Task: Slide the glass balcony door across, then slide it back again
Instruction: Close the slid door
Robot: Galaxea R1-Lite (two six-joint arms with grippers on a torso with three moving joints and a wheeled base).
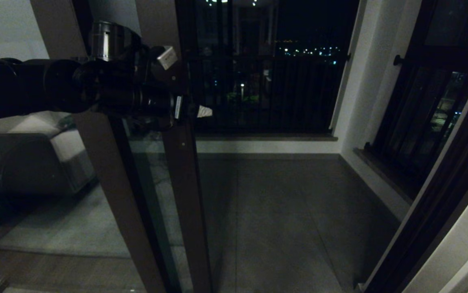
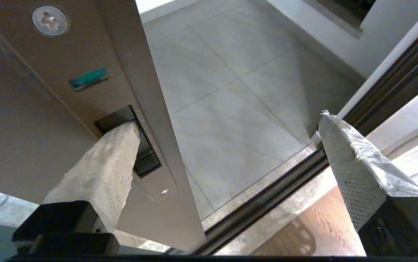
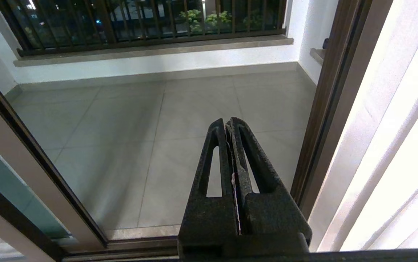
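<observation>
The glass balcony door stands slid toward nine o'clock in the head view, its brown stile running from top centre down to six o'clock, with the tiled balcony floor open beside it toward three o'clock. Past the floor at twelve o'clock is the black-barred window. The head view shows the left arm reaching in level from nine o'clock to the stile, but the arm hides where it meets the door. The left wrist view fills that in: the left tool stands wide, one taped finger tucked into the recessed handle on the stile, the other out over the floor track, holding nothing. Only the right wrist view shows the right tool, pinched together, empty, pointing at the floor.
</observation>
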